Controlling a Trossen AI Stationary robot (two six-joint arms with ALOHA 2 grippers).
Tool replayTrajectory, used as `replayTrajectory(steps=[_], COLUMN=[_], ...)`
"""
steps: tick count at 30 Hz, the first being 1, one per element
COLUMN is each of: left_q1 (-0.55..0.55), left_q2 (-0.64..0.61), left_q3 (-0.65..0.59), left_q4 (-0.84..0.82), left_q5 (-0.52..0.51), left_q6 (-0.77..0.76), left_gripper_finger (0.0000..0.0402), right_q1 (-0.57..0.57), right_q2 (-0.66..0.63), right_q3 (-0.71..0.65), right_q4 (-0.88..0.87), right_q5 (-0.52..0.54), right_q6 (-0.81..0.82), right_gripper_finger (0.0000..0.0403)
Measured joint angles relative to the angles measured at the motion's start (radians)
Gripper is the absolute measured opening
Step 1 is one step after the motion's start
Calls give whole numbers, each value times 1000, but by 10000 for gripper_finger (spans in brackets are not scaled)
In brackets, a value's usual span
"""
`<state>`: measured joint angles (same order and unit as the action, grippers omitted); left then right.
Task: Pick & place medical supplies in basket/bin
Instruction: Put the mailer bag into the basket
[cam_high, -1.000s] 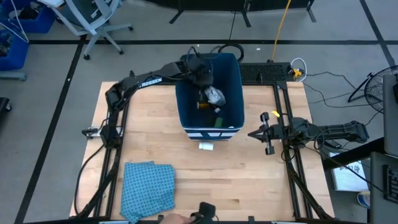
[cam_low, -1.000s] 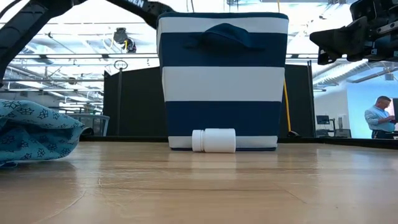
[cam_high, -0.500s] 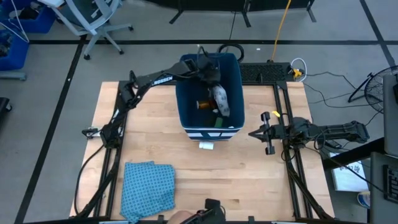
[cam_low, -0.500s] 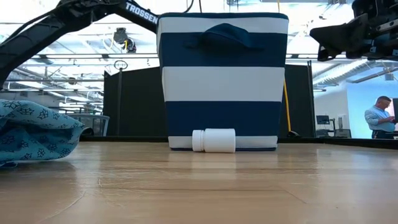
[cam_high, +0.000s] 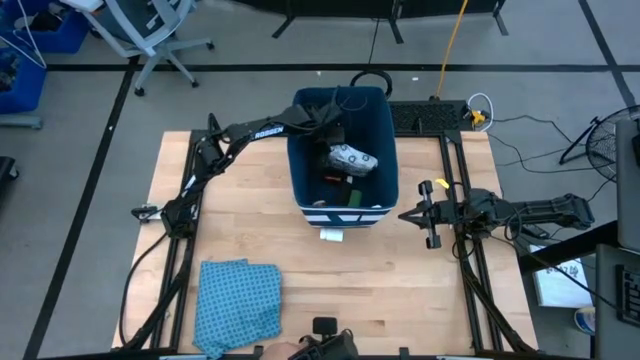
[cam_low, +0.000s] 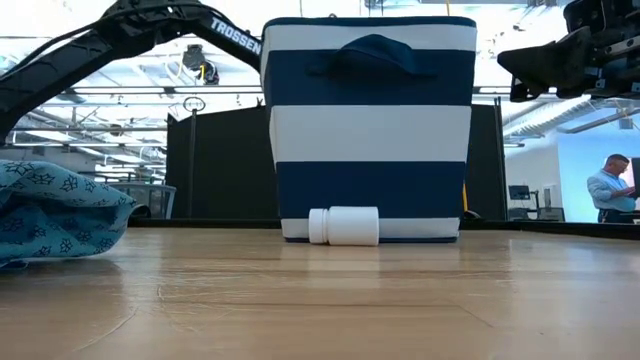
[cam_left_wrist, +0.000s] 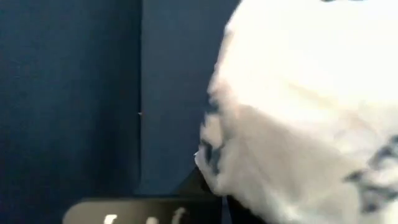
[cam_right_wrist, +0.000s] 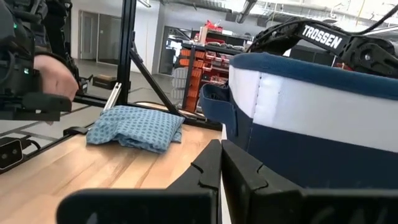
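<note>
one bin (cam_high: 386, 160); one white bottle (cam_low: 343, 225); one cloth (cam_high: 237, 303)

The left gripper (cam_high: 331, 135) is reaching deeper into the bin (cam_high: 383, 130), and the white dark-printed pouch (cam_high: 353, 158) in it is turning from upright a second ago to lying slantwise across the bin's middle. The bin itself is sliding slightly toward the right arm's side, its striped wall (cam_low: 370, 130) now standing further right behind the small white bottle (cam_low: 344, 225).
</note>
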<state>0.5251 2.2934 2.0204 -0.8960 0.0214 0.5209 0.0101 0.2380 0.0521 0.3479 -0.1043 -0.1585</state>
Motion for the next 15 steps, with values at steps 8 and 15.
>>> replayTrajectory(steps=[8, 15], left_q1=[-6, -30], left_q2=[-5, -122], left_q3=[1, 1], left_q4=[6, -1], left_q5=[-5, -90], left_q6=[25, 74], left_gripper_finger=[64, 192], right_q1=[0, 0], right_q2=[1, 1], right_q3=[0, 0], right_q4=[0, -1], right_q5=[0, 1], right_q6=[9, 10], right_gripper_finger=[4, 4])
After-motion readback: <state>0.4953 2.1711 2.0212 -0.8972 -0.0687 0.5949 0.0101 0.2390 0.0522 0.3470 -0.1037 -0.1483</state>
